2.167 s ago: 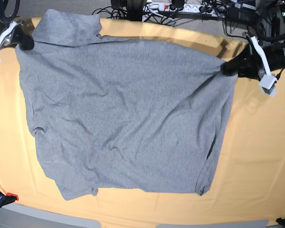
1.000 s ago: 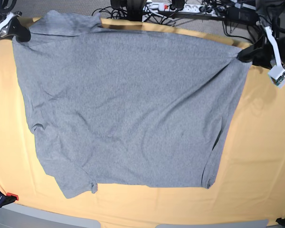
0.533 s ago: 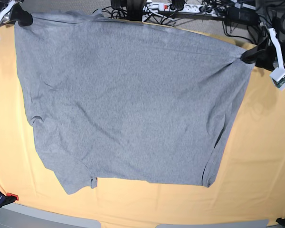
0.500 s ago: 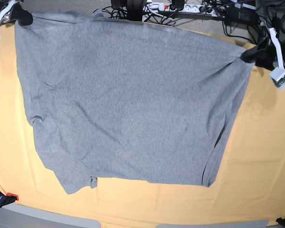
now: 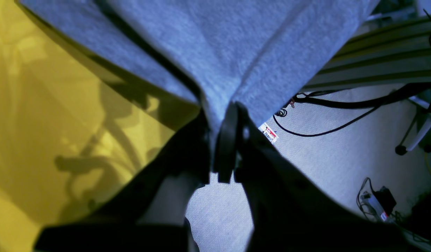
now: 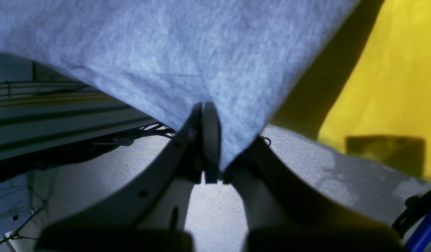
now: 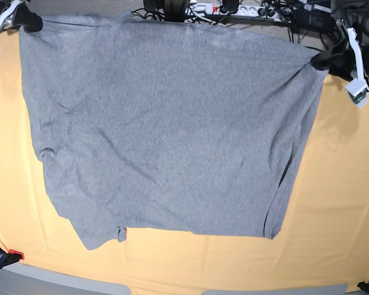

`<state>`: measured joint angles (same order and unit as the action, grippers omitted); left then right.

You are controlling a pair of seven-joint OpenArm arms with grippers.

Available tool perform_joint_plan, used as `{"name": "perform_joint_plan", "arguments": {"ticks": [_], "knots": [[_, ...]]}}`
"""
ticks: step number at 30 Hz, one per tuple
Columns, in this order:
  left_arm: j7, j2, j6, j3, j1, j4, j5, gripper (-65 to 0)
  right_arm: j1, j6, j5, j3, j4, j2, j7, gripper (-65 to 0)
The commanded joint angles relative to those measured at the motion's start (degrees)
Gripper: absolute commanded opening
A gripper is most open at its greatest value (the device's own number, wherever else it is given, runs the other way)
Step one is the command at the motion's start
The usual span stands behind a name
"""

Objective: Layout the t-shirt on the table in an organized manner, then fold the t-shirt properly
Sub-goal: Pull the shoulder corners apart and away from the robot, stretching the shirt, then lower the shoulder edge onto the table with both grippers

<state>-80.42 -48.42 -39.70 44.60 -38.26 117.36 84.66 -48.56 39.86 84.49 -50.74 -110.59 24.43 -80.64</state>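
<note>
The heather-grey t-shirt (image 7: 166, 123) hangs stretched between both arms, its far edge lifted past the back of the pale yellow-orange table (image 7: 338, 184); its lower part lies on the cloth. No lettering shows on the shirt. My left gripper (image 7: 320, 60) is shut on the shirt's far right corner; in the left wrist view the grey cloth (image 5: 215, 52) is pinched between its black jaws (image 5: 225, 140). At the far left corner my right gripper (image 7: 26, 21) is shut on the t-shirt (image 6: 187, 52), the fabric pinched in its tips (image 6: 206, 140).
Cables and a power strip (image 7: 234, 9) lie behind the table's back edge. A red-tipped clamp (image 7: 6, 255) sits at the front left corner. Grey floor (image 5: 324, 157) shows beneath the left gripper.
Both grippers have carried the shirt's far edge up and back; the folded-over flap at the top left has been pulled flat and the cloth is tauter.
</note>
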Motion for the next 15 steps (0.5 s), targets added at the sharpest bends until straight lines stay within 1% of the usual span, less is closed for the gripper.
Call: {"name": "perform_joint_plan", "arguments": {"ticks": [1,3,5,9,11,15], "knots": [[0.4,-1.1,-0.3,0.9,0.2,0.5,0.3,-65.0,0.5,0.1,0.5,-0.6,-0.7,1.0,0.6,-65.0],[0.7,-1.1,-0.3,0.9,0.2,0.5,0.3,-65.0,2.5,0.1,0.5,-0.6,-0.7,1.1,0.6,-65.0],[2.5,-1.1,-0.3,0.9,0.2,0.5,0.3,-65.0,4.1,0.1,0.5,-0.6,-0.7,1.2,0.6,-65.0],[2.7,-0.9,-0.3,0.9,1.3,0.5,0.3,-65.0,6.9,0.1,0.5,-0.6,-0.7,1.2,0.6,-65.0],[2.7,0.0,-0.3,0.9,3.8,0.5,0.3,-65.0,8.2,0.1,0.5,-0.6,-0.7,1.2,0.6,-65.0],[2.9,3.0,-0.3,0.9,10.0,0.5,0.3,-65.0,10.4,0.1,0.5,-0.6,-0.7,1.1,0.6,-65.0]]}}
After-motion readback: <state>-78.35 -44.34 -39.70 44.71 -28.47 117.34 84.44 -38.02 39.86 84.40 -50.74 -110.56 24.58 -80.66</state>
